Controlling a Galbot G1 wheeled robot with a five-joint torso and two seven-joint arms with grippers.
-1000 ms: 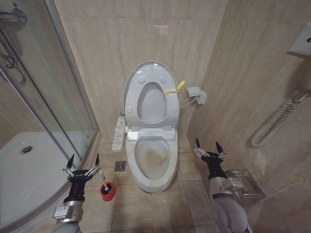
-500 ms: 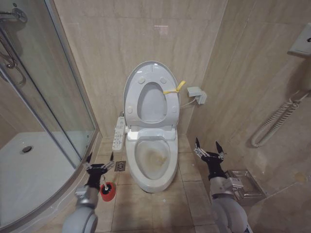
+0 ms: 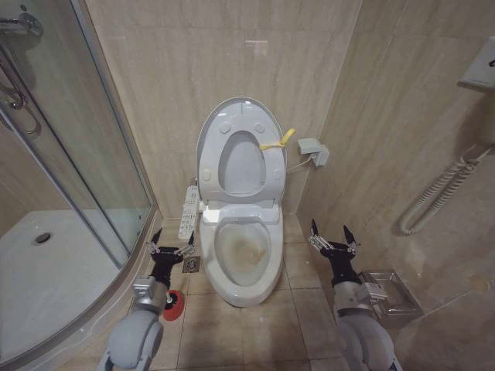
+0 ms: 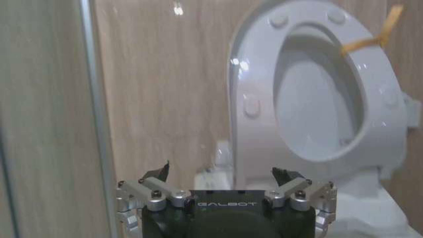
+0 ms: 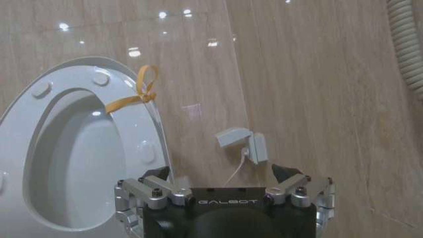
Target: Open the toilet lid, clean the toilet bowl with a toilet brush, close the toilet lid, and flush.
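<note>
The toilet lid (image 3: 241, 166) stands upright against the wall, with the ring seat (image 3: 269, 166) raised against it. Below lies the toilet bowl (image 3: 246, 253), stained brownish-yellow inside. The toilet brush's red cup holder (image 3: 175, 309) sits on the floor left of the bowl, partly covered by my left arm; the brush itself is hidden. My left gripper (image 3: 172, 246) hangs open and empty just above and beyond the cup, close to the bowl's left side. My right gripper (image 3: 332, 236) is open and empty to the right of the bowl. Both wrist views look up at the raised lid (image 4: 317, 99) (image 5: 79, 168).
A curved glass shower enclosure (image 3: 77, 154) bounds the left. A white control panel (image 3: 188, 212) and a floor drain (image 3: 191, 264) lie left of the toilet. A wall box (image 3: 313, 151), a ribbed hose (image 3: 441, 193) and a metal holder (image 3: 387, 297) are on the right.
My left arm has swung right and forward from beside the shower toward the bowl, and now covers part of the red cup. The right arm has not moved.
</note>
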